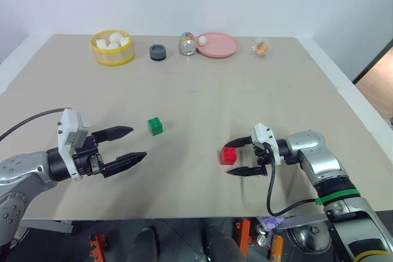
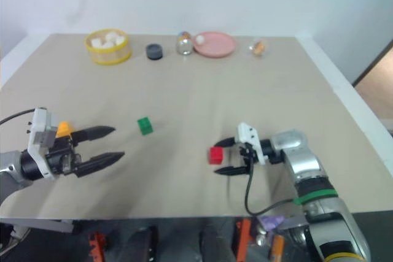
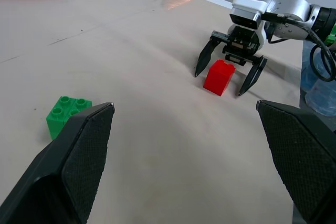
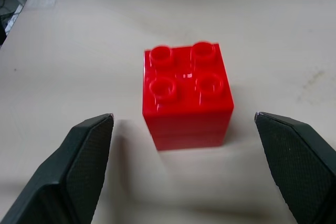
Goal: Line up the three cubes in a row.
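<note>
Red plastic sits between the 2 black fingers of my right tool [image 1: 241, 157]: the red cube [image 1: 228, 155] stands studs-up on the beige surface [image 1: 245, 90], and the fingers are spread wide on either side of it, touching neither face as far as I can see from the wrist. From the head view this cube lies at about 5 o'clock of the surface's middle. The green cube [image 1: 155, 126] rests on its own at about 8 o'clock of the middle, well apart from the red one, just ahead of my left tool [image 1: 129, 144], whose fingers are also spread apart and grip nothing. A yellow-orange block [image 2: 63, 129] shows right by my left wrist mount; I cannot tell what it rests on. Along the far edge, from 11 to 1 o'clock, stand a yellow bowl [image 1: 112, 55] of white lumps [image 1: 112, 41], a dark grey puck [image 1: 158, 52], a small can [image 1: 186, 44] and a pink plate [image 1: 220, 46].
</note>
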Action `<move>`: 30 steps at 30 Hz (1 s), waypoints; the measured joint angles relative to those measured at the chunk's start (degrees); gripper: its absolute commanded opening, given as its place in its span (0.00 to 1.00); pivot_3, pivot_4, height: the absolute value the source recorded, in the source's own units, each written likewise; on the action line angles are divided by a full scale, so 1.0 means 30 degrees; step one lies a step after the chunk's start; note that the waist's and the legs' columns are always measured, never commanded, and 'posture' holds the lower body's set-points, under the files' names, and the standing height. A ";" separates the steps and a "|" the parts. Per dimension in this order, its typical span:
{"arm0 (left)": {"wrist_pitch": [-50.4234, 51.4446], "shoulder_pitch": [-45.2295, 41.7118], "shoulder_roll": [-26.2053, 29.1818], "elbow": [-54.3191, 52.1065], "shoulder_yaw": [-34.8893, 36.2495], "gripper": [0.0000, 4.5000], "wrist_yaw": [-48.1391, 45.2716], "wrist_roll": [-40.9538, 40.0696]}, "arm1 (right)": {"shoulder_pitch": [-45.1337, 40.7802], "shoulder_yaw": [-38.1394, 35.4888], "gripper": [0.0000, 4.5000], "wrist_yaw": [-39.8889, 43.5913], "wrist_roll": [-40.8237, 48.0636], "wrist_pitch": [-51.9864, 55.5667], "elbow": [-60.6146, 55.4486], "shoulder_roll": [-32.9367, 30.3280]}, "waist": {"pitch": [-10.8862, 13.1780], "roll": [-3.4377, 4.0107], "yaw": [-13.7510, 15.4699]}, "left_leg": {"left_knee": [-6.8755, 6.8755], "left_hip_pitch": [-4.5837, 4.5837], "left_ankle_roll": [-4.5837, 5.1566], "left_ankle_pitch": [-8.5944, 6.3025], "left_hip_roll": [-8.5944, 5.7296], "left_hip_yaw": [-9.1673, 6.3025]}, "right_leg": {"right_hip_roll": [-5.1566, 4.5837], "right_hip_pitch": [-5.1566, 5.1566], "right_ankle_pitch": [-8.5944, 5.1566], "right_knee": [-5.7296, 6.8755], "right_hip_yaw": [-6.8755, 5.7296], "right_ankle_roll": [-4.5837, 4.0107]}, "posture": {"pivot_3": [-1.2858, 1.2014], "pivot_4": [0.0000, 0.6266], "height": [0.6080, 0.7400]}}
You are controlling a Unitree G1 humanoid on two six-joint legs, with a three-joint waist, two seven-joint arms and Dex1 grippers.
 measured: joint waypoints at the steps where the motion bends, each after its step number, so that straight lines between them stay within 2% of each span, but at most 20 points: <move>1: -0.0001 -0.0075 -0.0023 0.0057 -0.0040 1.00 0.0005 0.0005 | -0.0001 0.0000 0.99 0.0050 0.0007 0.0052 -0.0002 -0.0076 | 0.0000 0.0000 -0.0001 | -0.0001 0.0000 0.0000 0.0000 0.0000 0.0000 | 0.0001 -0.0001 -0.0001 0.0000 0.0000 0.0001 | 0.52 0.24 1.00; 5: -0.0065 -0.0088 -0.0027 0.0210 -0.0040 1.00 -0.0133 0.0043 | -0.0221 -0.0002 0.99 0.0340 0.0013 0.0465 0.0280 -0.0846 | 0.0001 0.0001 0.0029 | -0.0003 -0.0006 -0.0001 -0.0001 -0.0007 -0.0001 | -0.0006 0.0000 -0.0010 0.0000 0.0000 0.0010 | 0.52 0.24 1.00; 13: -0.0167 -0.0098 -0.0112 0.0868 -0.0027 1.00 -0.0389 0.0385 | -0.1828 -0.0206 0.99 0.0271 -0.0588 0.0151 0.3226 -0.2587 | 0.0003 0.0004 0.0030 | 0.0011 -0.0005 0.0001 0.0000 -0.0013 0.0018 | -0.0020 -0.0007 -0.0004 -0.0001 0.0008 0.0002 | 0.52 0.24 1.00; 21: -0.0680 0.4457 -0.0388 0.0804 -0.0280 1.00 -0.0228 0.2535 | -0.6484 -0.4064 0.99 0.0088 0.1393 0.3230 0.5733 -0.3636 | 0.0016 0.0027 -0.0275 | -0.0087 -0.0001 0.0011 -0.0020 0.0031 0.0086 | 0.0001 -0.0093 -0.0038 0.0003 0.0030 -0.0049 | 0.52 0.24 1.00; 26: -0.0713 0.5200 -0.0939 0.0441 -0.0444 1.00 0.0813 0.3201 | -0.8073 -0.5122 0.99 -0.0620 0.2202 0.4352 0.6216 -0.2588 | 0.0017 0.0027 -0.0264 | -0.0057 -0.0012 0.0009 -0.0021 0.0026 0.0092 | -0.0008 -0.0090 -0.0031 0.0003 0.0035 -0.0045 | 0.52 0.24 1.00; 30: -0.0937 0.3767 -0.1886 0.0770 -0.0869 1.00 0.2148 0.4028 | -0.7649 -0.5214 0.99 -0.0694 0.2848 0.5108 0.4381 -0.1156 | 0.0019 0.0032 -0.0230 | -0.0044 -0.0013 0.0011 -0.0018 0.0020 0.0088 | -0.0004 -0.0083 -0.0010 0.0009 0.0039 -0.0021 | 0.52 0.24 1.00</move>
